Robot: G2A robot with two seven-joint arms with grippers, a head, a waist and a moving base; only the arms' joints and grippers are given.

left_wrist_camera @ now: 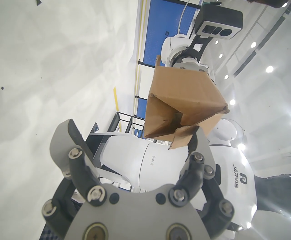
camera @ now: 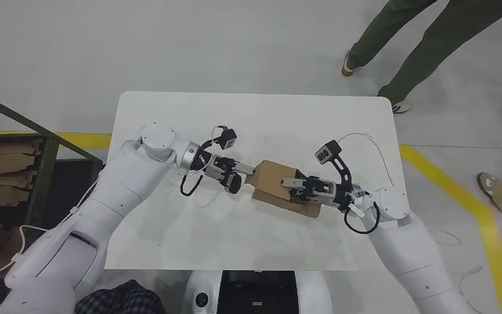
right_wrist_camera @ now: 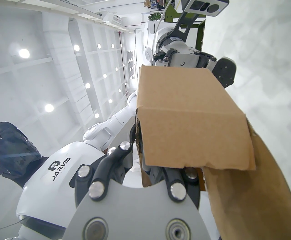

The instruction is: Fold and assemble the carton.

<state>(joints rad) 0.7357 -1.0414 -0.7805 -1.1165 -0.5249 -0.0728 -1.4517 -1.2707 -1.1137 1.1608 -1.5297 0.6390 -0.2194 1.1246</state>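
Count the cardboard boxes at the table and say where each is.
1. The box is at the middle of the table, between the open left tool at one end and the right tool at the other.

White table top (camera: 314, 118) on a pale grey floor (camera: 196, 47). Yellow floor tape: one strip (camera: 447, 184) off the table's right side, another strip (camera: 86, 140) at its left edge. Dark green metal rack (camera: 49, 157) at far left, with flat brown cardboard (camera: 16, 161) on its shelves. Left wrist view: blue wall panels (left_wrist_camera: 156, 29) with a black railing (left_wrist_camera: 127, 120) in front. White gridded ceiling (right_wrist_camera: 56, 34) with round lights (right_wrist_camera: 23, 53) (bright, some flare). Greenery (right_wrist_camera: 155, 16) far back, too small to detail.
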